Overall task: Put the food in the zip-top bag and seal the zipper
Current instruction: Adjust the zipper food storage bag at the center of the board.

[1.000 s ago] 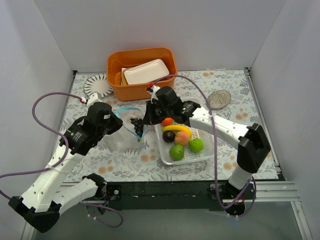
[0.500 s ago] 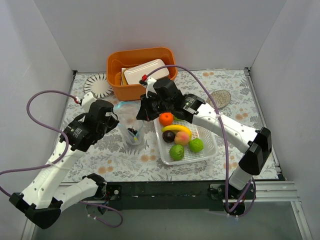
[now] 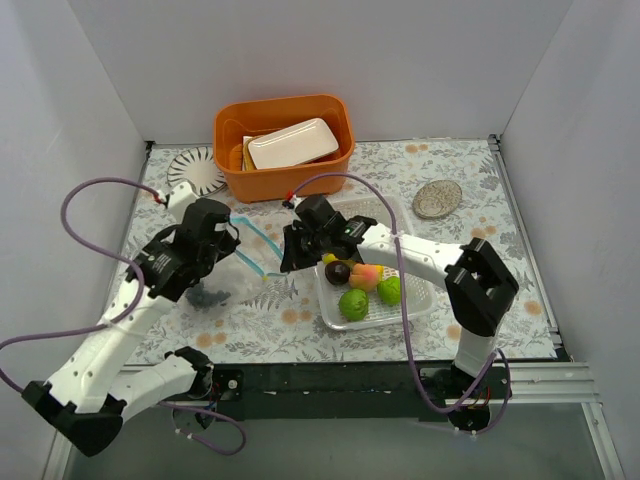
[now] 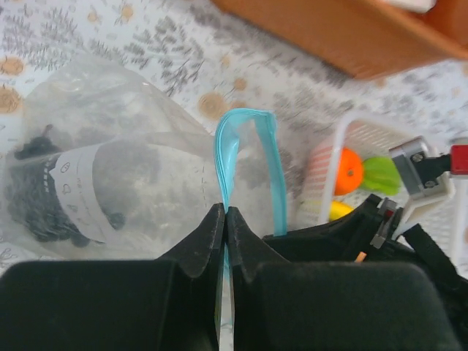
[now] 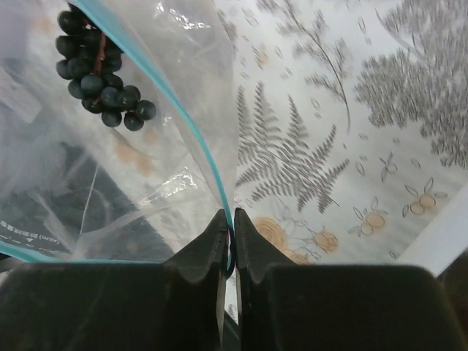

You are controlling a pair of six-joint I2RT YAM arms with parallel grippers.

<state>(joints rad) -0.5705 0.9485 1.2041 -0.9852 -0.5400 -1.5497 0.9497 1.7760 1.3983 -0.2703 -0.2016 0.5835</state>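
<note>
Left gripper (image 4: 225,212) is clenched on the zipper (image 4: 245,124). Right gripper (image 5: 227,213) is pinched shut on the same teal strip, on the side nearer the white basket (image 3: 424,296). The zip-top bag (image 4: 124,139) lies just left of the basket with its mouth toward it, and the strip bows up between the two claws. Black grapes (image 5: 99,80) sit inside the bag (at the end far from the basket). In the basket: two limes (image 3: 352,304), peach (image 3: 367,274), plum (image 3: 337,272), orange (image 4: 349,170). Banana (image 4: 333,210) shows only as a yellow sliver behind the right arm. Orange bin (image 3: 285,103) is behind the basket, to its left.
</note>
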